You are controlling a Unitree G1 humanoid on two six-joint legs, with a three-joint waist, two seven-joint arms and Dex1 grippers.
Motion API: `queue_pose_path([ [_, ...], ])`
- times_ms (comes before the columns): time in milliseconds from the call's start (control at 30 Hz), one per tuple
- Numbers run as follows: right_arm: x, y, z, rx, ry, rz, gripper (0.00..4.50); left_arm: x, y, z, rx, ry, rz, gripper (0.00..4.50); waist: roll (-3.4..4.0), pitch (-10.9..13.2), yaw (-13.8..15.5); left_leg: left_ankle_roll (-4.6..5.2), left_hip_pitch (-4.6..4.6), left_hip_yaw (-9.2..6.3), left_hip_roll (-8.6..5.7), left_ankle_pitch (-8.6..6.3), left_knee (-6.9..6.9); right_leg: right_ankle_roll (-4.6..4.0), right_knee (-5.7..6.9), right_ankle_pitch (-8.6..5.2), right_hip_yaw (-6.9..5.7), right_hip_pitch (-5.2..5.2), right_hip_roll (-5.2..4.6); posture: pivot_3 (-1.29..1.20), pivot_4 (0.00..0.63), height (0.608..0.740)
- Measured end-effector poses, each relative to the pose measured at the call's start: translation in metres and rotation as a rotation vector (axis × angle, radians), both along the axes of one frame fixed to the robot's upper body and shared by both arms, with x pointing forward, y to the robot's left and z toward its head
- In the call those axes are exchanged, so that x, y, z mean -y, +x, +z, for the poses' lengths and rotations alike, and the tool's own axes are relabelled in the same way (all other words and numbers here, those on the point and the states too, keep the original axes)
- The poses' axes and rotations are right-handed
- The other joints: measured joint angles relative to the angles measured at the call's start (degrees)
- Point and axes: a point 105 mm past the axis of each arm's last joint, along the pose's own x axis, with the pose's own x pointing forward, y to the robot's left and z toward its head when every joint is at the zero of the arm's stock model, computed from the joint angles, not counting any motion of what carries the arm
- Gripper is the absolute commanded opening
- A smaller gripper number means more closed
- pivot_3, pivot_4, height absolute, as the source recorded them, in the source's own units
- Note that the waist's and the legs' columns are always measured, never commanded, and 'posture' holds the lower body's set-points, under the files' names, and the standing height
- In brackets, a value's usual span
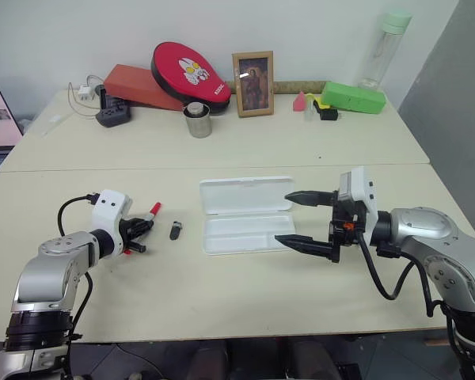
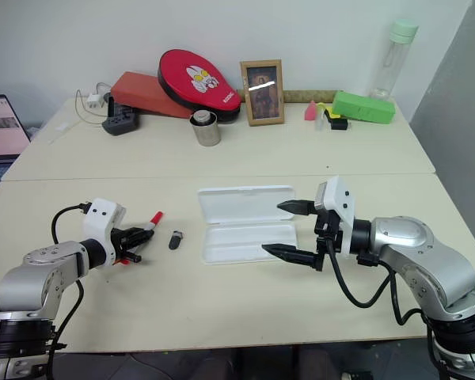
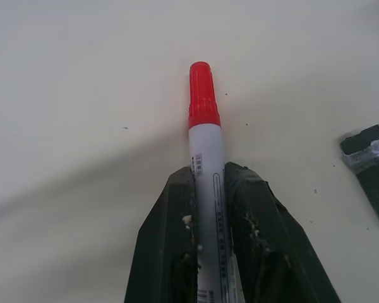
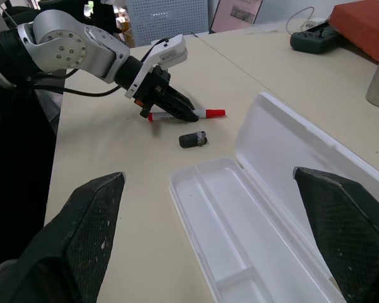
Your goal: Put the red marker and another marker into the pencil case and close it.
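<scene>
While the left tool [image 1: 140, 235] clamps one red marker [image 3: 205, 164] low over the surface [image 1: 222, 301], its long axis runs along the fingers, red cap pointing away toward the one open pencil case [image 1: 241, 214]; right tool [image 1: 301, 220] spread wide beside the case; one black stub [image 1: 175, 230] between.

Red marker [image 3: 205, 189] rear end hidden between left end effector [image 3: 208, 183] fingers, barrel print too small to read

Small print runs along the red marker's [image 3: 207, 189] white barrel, too fine to read. No other lettering is legible anywhere.
</scene>
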Motion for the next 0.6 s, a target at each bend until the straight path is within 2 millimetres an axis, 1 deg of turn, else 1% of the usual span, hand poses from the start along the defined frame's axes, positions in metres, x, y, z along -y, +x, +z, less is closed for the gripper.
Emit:
queue_pose_path([
  [133,0.000,0.000,0.000,0.001,0.001,-0.001,4.50,-0.001,-0.001,0.000,0.009,0.011,-0.005,0.40,0.00,0.0,-0.1,0.00,0.00,0.01,0.02,0.00,0.00,0.00,0.00,0.00,0.02,0.00,-0.01,0.00,0.150,0.740],
  [167,0.001,0.000,0.001,0.003,0.003,-0.002,4.50,-0.002,-0.004,0.001,0.017,0.026,-0.030,0.40,-0.01,0.0,-0.2,0.00,-0.01,0.01,0.04,0.00,-0.01,-0.01,-0.01,0.00,0.03,-0.02,-0.01,0.00,0.150,0.740],
  [233,0.004,0.002,0.003,0.009,0.005,-0.016,4.50,-0.003,-0.018,0.003,0.019,0.081,-0.128,0.40,-0.02,0.0,-0.4,-0.01,-0.03,0.09,0.08,0.00,-0.07,-0.05,-0.04,0.02,0.12,-0.12,-0.01,0.00,0.150,0.740],
  [267,0.005,0.003,0.003,0.011,0.006,-0.022,4.50,-0.002,-0.021,0.006,0.025,0.097,-0.172,0.40,-0.02,0.0,-0.3,-0.01,-0.05,0.07,0.07,0.00,-0.08,-0.06,-0.04,0.02,0.10,-0.13,-0.02,0.00,0.150,0.740],
  [333,0.006,0.003,0.003,0.013,0.003,-0.023,4.50,0.004,-0.029,0.016,0.048,0.133,-0.293,0.40,-0.02,0.0,0.0,-0.01,-0.12,-0.05,0.08,0.00,-0.06,-0.07,-0.07,0.02,0.09,-0.14,-0.03,0.00,0.150,0.740],
  [433,0.010,0.004,0.005,0.021,-0.003,-0.033,4.50,0.023,-0.035,0.035,0.078,0.145,-0.479,0.40,-0.02,0.0,0.5,-0.01,-0.20,-0.11,-0.02,0.00,-0.04,-0.07,-0.11,0.03,0.04,-0.12,-0.04,0.00,0.150,0.740],
  [500,0.016,0.006,0.007,0.027,-0.012,-0.057,4.50,0.042,-0.034,0.048,0.114,0.140,-0.588,0.40,-0.02,0.0,1.0,-0.01,-0.22,-0.09,-0.07,0.00,-0.02,-0.06,-0.12,0.03,-0.01,-0.11,-0.02,0.00,0.150,0.740],
  [533,0.018,0.007,0.007,0.029,-0.013,-0.066,4.50,0.052,-0.034,0.052,0.124,0.138,-0.639,0.40,-0.02,0.0,1.1,0.00,-0.22,-0.06,-0.07,0.00,-0.02,-0.06,-0.12,0.03,-0.02,-0.09,-0.01,0.00,0.150,0.740],
  [600,0.023,0.008,0.006,0.026,-0.012,-0.090,4.50,0.083,-0.025,0.060,0.163,0.123,-0.761,0.40,-0.02,0.0,1.5,0.00,-0.24,-0.01,-0.13,0.00,0.01,-0.05,-0.10,0.03,-0.11,-0.06,0.05,0.00,0.150,0.740],
])
